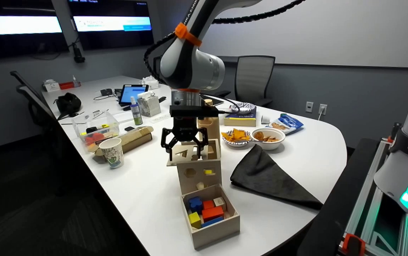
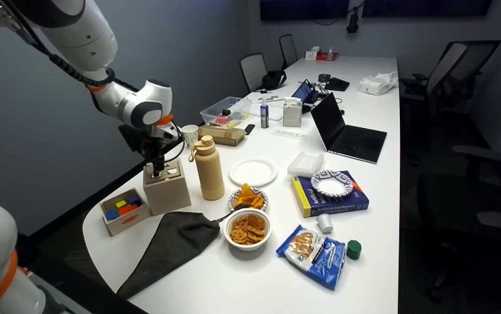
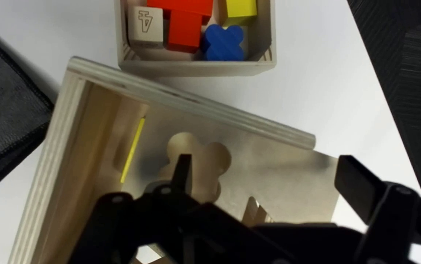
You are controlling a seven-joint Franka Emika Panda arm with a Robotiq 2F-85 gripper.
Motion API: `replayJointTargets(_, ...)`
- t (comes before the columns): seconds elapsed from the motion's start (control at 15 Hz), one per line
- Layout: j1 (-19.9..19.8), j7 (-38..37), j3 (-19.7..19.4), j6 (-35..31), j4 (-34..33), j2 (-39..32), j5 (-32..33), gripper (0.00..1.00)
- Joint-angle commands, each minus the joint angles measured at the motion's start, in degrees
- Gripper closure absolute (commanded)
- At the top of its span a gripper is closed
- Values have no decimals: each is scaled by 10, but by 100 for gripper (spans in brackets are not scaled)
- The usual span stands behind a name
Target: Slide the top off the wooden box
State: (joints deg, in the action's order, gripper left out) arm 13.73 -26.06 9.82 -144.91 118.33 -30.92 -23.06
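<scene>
The wooden box (image 1: 191, 183) stands on the table, also in the other exterior view (image 2: 168, 196) and the wrist view (image 3: 196, 99). Its top (image 1: 186, 159), a thin panel with cut-outs, sticks out past one side of the box. A strip of the inside lies uncovered at the opposite side, with a thin yellow piece visible. My gripper (image 1: 184, 155) is open above the top. In the wrist view my gripper (image 3: 265, 172) has one finger over the clover cut-out of the top (image 3: 284, 172) and the other just past its outer edge. I cannot tell whether the fingers touch it.
A low wooden tray (image 1: 216, 233) with coloured blocks stands close to the box. A tan bottle (image 2: 211, 174) stands beside the box. A dark cloth (image 2: 172, 248), a bowl of chips (image 2: 247, 229) and a paper cup (image 1: 112, 153) lie around on the table.
</scene>
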Motion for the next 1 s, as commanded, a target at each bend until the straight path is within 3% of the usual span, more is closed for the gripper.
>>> replayJointTargets(0.0, -11, 26, 13, -11, -13, -16, -18, 0)
replayJointTargets(0.93, -15, 55, 27, -29, -42, -44, -20, 0)
